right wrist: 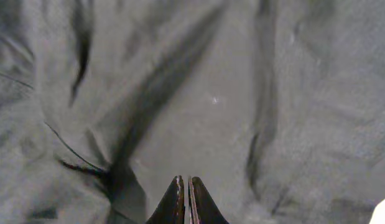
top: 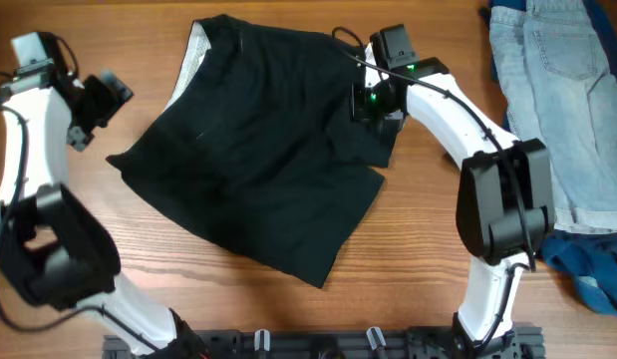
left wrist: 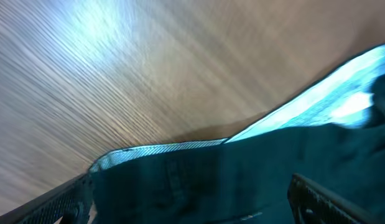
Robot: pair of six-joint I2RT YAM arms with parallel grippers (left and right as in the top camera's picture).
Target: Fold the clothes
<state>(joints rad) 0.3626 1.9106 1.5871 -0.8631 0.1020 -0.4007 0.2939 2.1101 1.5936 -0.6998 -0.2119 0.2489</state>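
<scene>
A pair of black shorts (top: 258,150) lies spread on the wooden table, its pale waistband lining showing at the top left. My left gripper (top: 99,100) is open, just left of the shorts' left edge. In the left wrist view its fingers (left wrist: 192,205) stand wide apart over the dark cloth (left wrist: 242,180) and its pale hem. My right gripper (top: 373,105) is over the right side of the shorts. In the right wrist view its jaws (right wrist: 186,180) are pressed together above wrinkled black cloth (right wrist: 211,99), with nothing seen between them.
Light blue jeans (top: 557,90) lie at the right edge of the table. A darker blue garment (top: 587,264) lies bunched at the lower right. Bare wood (top: 428,269) shows in front of the shorts.
</scene>
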